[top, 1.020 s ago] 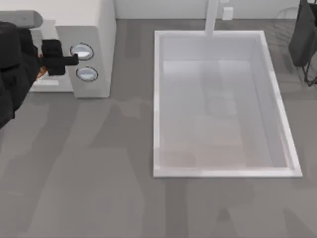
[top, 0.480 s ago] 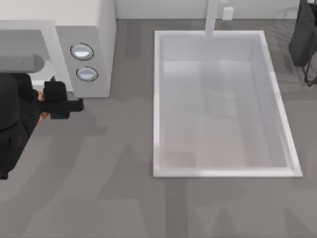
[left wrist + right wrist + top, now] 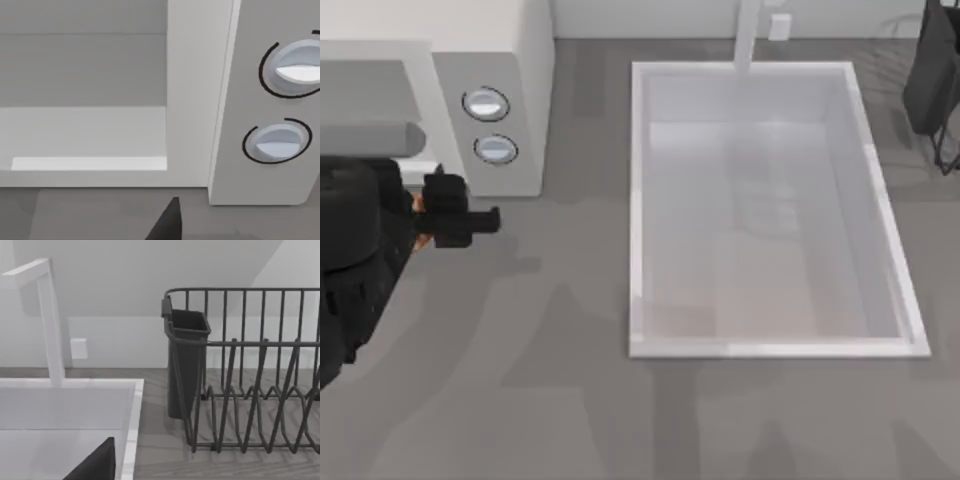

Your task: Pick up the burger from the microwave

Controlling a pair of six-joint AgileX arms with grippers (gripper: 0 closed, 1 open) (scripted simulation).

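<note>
Two frames back, the left gripper (image 3: 455, 215) is at the mouth of the boxy white microwave (image 3: 525, 90) with two silver-blue dials; now it hangs over the grey counter just in front of it, so the arm has backed out. Slivers of orange, the small tan-orange burger (image 3: 418, 203), peek beside the black fingers, so I judge the pincer narrow and clamped on it. From the left wrist, the grey cavity looks bare. Extraction seems done. Idle, the right arm (image 3: 932, 70) stays parked at the far right.
</note>
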